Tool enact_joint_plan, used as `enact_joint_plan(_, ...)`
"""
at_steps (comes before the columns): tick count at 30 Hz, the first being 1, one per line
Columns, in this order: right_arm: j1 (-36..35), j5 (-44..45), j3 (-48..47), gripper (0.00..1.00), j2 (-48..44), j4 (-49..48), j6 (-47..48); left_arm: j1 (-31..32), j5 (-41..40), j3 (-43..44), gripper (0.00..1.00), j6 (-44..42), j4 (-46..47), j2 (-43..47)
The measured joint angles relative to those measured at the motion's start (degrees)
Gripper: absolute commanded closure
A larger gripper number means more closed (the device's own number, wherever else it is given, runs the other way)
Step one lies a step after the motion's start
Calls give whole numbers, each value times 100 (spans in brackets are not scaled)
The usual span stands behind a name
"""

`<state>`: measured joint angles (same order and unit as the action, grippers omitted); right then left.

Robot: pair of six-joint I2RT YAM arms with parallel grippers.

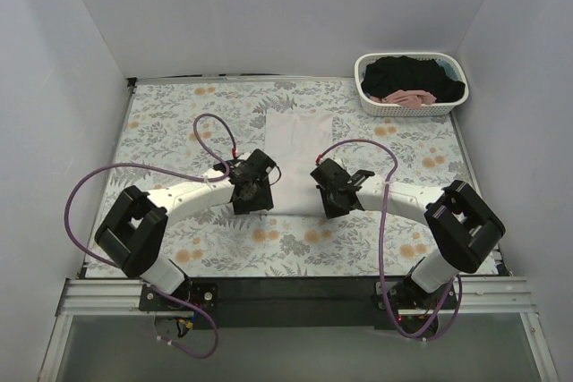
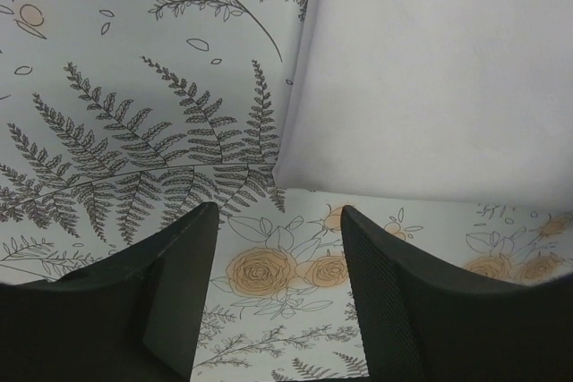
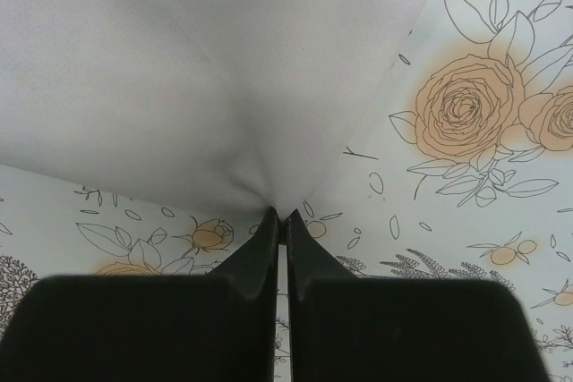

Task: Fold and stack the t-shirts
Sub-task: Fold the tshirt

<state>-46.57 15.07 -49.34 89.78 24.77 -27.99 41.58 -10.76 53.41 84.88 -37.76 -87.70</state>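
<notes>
A plain white t-shirt (image 1: 298, 140) lies folded into a narrow rectangle in the middle of the floral tablecloth (image 1: 179, 123). My left gripper (image 1: 258, 182) is open and empty over the cloth, just short of the shirt's near left corner; the left wrist view shows the fingers (image 2: 183, 275) apart with the shirt (image 2: 430, 69) ahead to the right. My right gripper (image 1: 326, 180) is shut on the shirt's near right corner; in the right wrist view the shirt (image 3: 197, 69) puckers into the closed gripper (image 3: 282, 216). A black shirt (image 1: 412, 72) and a pink shirt (image 1: 407, 96) lie in the basket.
The white lattice basket (image 1: 407, 57) stands at the far right corner of the table. White walls enclose the table on three sides. Purple cables loop above both arms.
</notes>
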Motion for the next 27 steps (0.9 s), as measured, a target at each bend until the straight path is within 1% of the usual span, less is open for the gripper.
enact_joint_plan(3, -2, 0, -2, 99, 0, 2, 28, 13, -70, 186, 57, 39, -87, -234)
enact_joint_plan(4, -2, 2, -2, 99, 0, 2, 37, 17, -81, 236, 58, 44, -90, -317)
enact_joint_plan(9, -4, 0, 0, 99, -2, -2, 83, 22, -92, 348, 58, 46, -129, -627)
enact_joint_plan(16, -7, 0, 39, 99, -26, -48, 103, 28, -92, 387, 55, 46, -140, -789)
enact_joint_plan(19, -7, 0, 46, 99, -31, -61, 107, 39, -94, 422, 55, 46, -140, -876)
enact_joint_plan(21, -7, 0, 50, 99, -37, -66, 116, 55, -98, 455, 57, 46, -151, -918)
enact_joint_plan(22, -7, 0, 52, 99, -39, -66, 118, 59, -103, 466, 59, 52, -160, -929)
enact_joint_plan(23, -7, 0, 61, 99, -46, -72, 118, 61, -103, 470, 63, 66, -168, -935)
enact_joint_plan(26, -7, 0, 94, 99, -76, -94, 118, 72, -94, 470, 70, 122, -166, -938)
enact_joint_plan(27, -7, 2, 107, 99, -85, -105, 118, 79, -85, 470, 74, 142, -160, -938)
